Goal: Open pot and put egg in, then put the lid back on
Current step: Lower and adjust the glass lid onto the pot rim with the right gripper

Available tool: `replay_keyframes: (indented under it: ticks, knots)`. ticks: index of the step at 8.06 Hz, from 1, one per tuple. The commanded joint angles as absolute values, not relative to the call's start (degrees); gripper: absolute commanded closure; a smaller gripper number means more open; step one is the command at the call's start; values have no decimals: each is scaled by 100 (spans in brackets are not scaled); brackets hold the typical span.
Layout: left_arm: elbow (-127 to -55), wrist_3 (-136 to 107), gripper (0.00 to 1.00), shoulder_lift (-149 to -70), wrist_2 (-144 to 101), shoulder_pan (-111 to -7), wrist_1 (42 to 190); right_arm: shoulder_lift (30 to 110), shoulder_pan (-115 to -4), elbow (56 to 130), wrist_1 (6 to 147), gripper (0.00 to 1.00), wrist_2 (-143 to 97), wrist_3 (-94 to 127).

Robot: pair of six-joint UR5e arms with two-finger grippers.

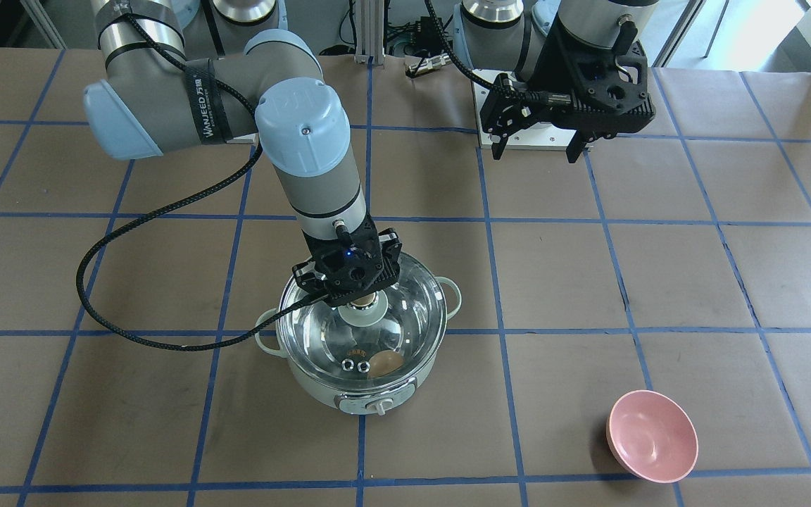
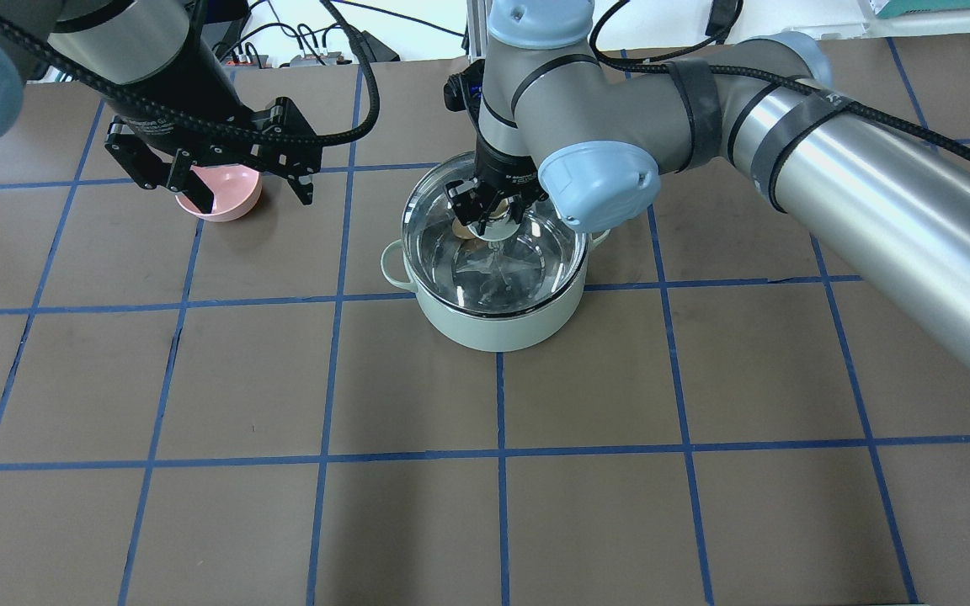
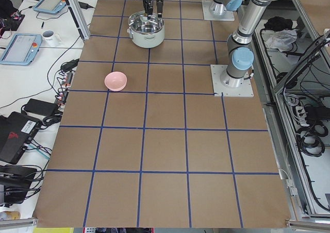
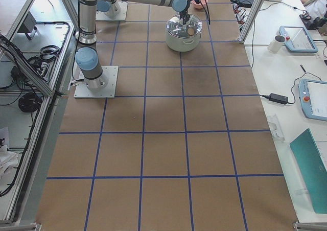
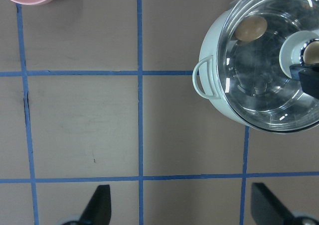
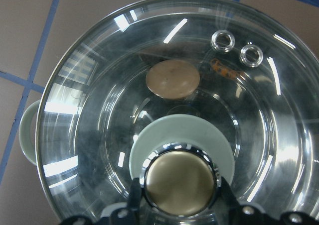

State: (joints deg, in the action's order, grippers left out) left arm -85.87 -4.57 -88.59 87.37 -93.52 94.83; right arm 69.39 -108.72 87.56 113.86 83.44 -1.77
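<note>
I see my left gripper (image 2: 253,195) spread open above bare table, the pink bowl (image 2: 232,192) at 10 o'clock; centre, the pot (image 2: 493,324), lid (image 2: 535,261) seated, egg (image 2: 461,230) inside toward 11 o'clock; right gripper (image 2: 492,217) clamps the lid's knob.

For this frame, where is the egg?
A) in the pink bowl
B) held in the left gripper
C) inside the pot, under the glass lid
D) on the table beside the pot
C: the egg shows through the lid on the steel floor of the pot, while the pink bowl is empty and the left gripper is open with nothing in it.
</note>
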Motion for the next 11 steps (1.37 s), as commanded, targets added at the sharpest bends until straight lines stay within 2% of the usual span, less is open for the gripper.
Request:
replay_keyframes:
  ticks: [1,11]
  knots:
    - [-8587,-457,0,-8859,8736,-9352,9483,7031,-10872,8728,11286,100,8480,-97]
    - [-8587,-466,0,-8859,8736,-9352,9483,6838,-10872,8754,11215,100,8376,-114]
